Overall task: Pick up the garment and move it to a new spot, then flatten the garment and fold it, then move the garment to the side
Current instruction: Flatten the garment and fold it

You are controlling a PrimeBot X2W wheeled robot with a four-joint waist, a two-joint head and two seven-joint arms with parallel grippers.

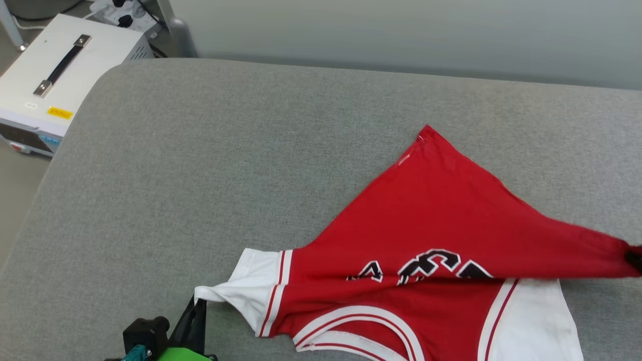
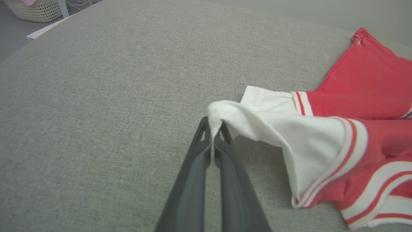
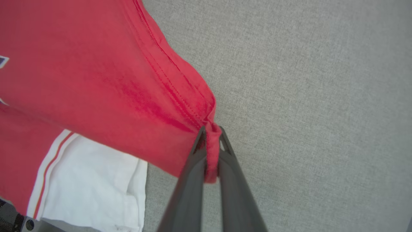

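Jersey T-shirt [image 1: 426,220] lies by the worktop's [image 1: 200,150] near edge, left gripper [image 2: 213,129] pinching its white sleeve [image 2: 264,125], right gripper [image 3: 210,132] its red hem [image 3: 180,93].

The garment [image 1: 431,235] lies spread on the padded table [image 1: 200,165]. At the garment's leftmost end, the left gripper [image 2: 212,127] is clamped on the tip of a sleeve. At the garment's rightmost corner, the right gripper [image 3: 210,132] is clamped on the hem. Well to the left of the garment and behind it, off the table, stands a box [image 1: 65,65].
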